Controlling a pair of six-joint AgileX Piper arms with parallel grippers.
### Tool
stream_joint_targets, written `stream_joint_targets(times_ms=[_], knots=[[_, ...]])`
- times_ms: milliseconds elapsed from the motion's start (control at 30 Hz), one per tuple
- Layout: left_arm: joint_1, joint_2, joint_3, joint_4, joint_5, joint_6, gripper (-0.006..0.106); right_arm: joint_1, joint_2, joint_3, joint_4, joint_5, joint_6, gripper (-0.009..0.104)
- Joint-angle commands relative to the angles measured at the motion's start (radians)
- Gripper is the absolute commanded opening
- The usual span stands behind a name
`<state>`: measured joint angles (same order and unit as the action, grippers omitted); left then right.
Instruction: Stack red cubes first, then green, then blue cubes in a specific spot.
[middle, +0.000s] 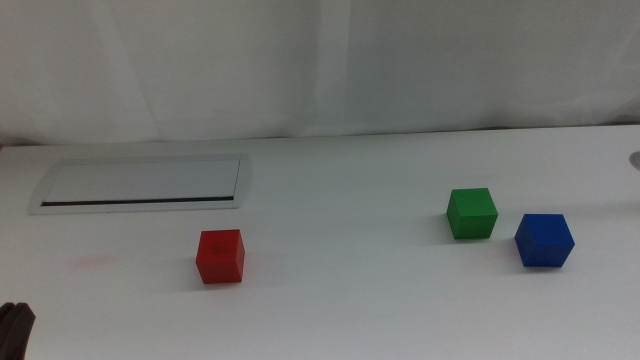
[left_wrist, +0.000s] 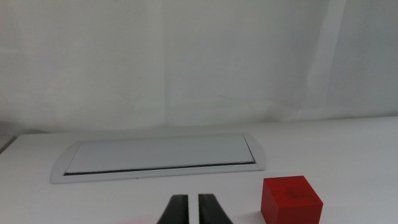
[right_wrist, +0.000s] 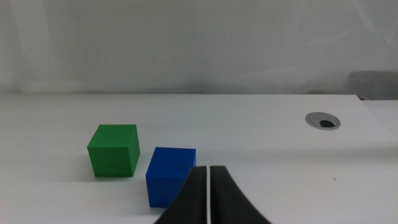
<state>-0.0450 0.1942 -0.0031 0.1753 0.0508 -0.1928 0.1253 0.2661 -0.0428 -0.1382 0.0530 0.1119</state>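
Both pincers are closed on nothing – left pincer (left_wrist: 193, 208) by the worktop's near-left corner beside the red cube (middle: 220, 256), right pincer (right_wrist: 209, 196) in front of the blue cube (middle: 544, 240), which nearly touches the green cube (middle: 471, 213) – a grasp there risks nudging its neighbour.

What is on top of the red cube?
Nothing: the red cube has a bare top face and sits alone on the table. Its underside cannot be seen.

The left gripper (left_wrist: 193, 210) shows two dark, matte jaws with flat inner faces and slanted outer edges. The right gripper (right_wrist: 209, 196) is alike: black, smooth, flaring wider toward the frame's bottom edge.
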Motion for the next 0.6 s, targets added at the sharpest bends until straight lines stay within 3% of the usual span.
stream_joint_targets(times_ms=[0, 100, 167, 267, 333, 367, 567], knots=[[-0.006, -0.002, 0.039, 0.0, -0.021, -0.009, -0.003, -0.006, -0.004, 0.006, -0.001, -0.01, -0.007, -0.002], [-0.006, -0.002, 0.039, -0.029, -0.023, -0.09, 0.004, -0.006, -0.004, 0.006, -0.001, -0.025, -0.007, 0.01], [-0.006, -0.002, 0.039, -0.033, -0.023, -0.124, 0.017, -0.006, -0.004, 0.006, 0.009, -0.045, -0.003, 0.03], [-0.006, -0.002, 0.039, -0.033, -0.025, -0.154, 0.054, -0.006, -0.004, 0.006, 0.047, -0.087, 0.02, 0.072], [-0.006, -0.002, 0.039, -0.033, -0.034, -0.168, 0.083, -0.006, -0.004, 0.006, 0.047, -0.097, 0.02, 0.096], [-0.006, -0.002, 0.039, -0.036, -0.04, -0.171, 0.093, -0.006, -0.004, 0.006, 0.054, -0.097, 0.024, 0.103], [-0.006, -0.002, 0.039, -0.028, -0.04, -0.166, 0.092, -0.006, -0.004, 0.006, 0.056, -0.095, 0.044, 0.103]])
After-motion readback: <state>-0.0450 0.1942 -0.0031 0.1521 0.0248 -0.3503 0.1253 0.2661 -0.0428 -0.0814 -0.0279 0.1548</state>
